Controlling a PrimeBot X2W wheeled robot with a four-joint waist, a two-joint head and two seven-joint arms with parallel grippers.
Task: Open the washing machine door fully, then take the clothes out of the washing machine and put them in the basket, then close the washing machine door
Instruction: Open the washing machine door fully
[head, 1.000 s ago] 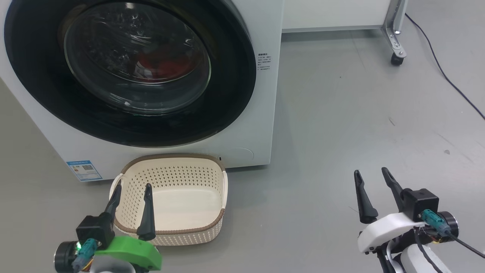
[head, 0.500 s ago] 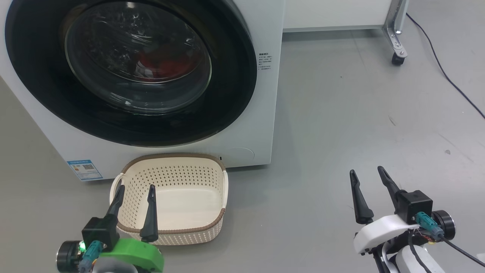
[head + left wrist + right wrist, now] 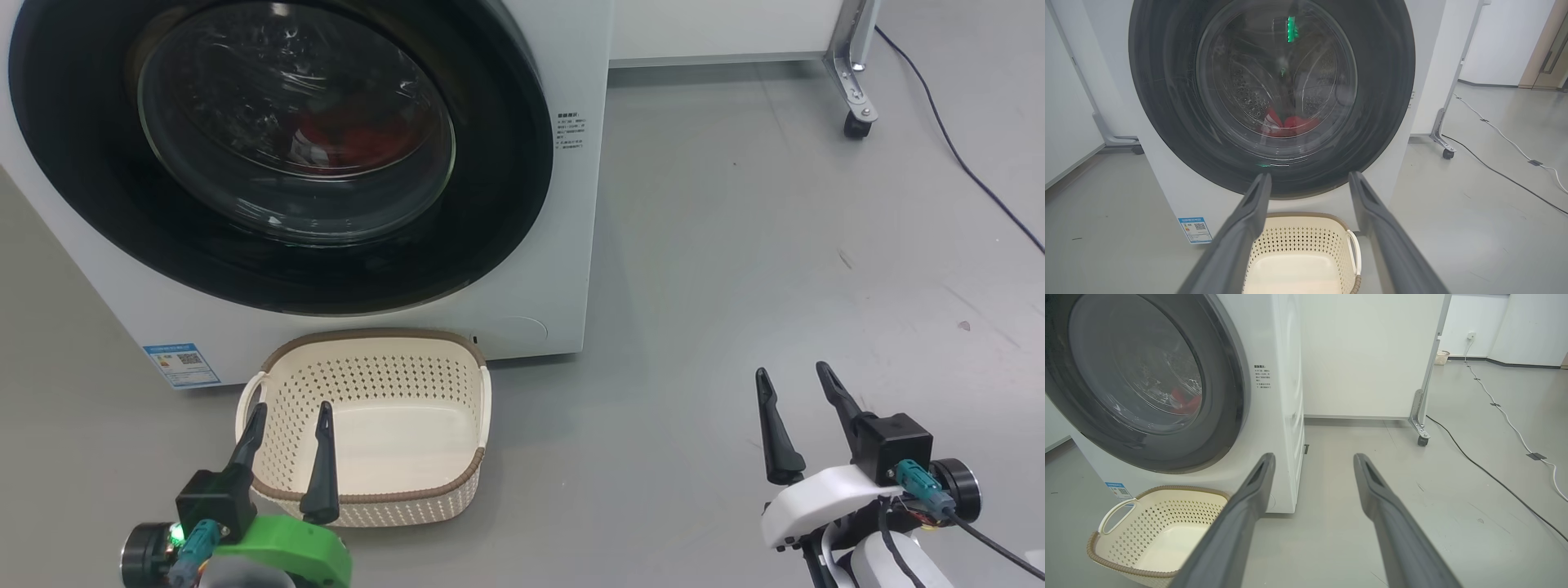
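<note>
washing machine door (image 3: 490,188): you have it shut flat against the front of the washing machine (image 3: 571,269), its glossy black rim round a clear glass bowl.
clothes (image 3: 359,139): red fabric behind the glass, lying low in the drum.
basket (image 3: 367,380): upright on the floor (image 3: 735,245), just in front of the machine and below the door, its cream bottom bare.
left gripper (image 3: 292,406): low on your left, over the basket's near rim in the head view; jaws stand wide with nothing between them, and the fingers point toward the door.
right gripper (image 3: 793,369): low on your right, over bare floor, well apart from the machine and the basket; jaws wide, holding nothing.
blue label (image 3: 181,364): on the machine's lower front, left of the basket.
cable (image 3: 955,155): a dark line across the floor on your far right, beside a wheeled metal leg (image 3: 849,73).
</note>
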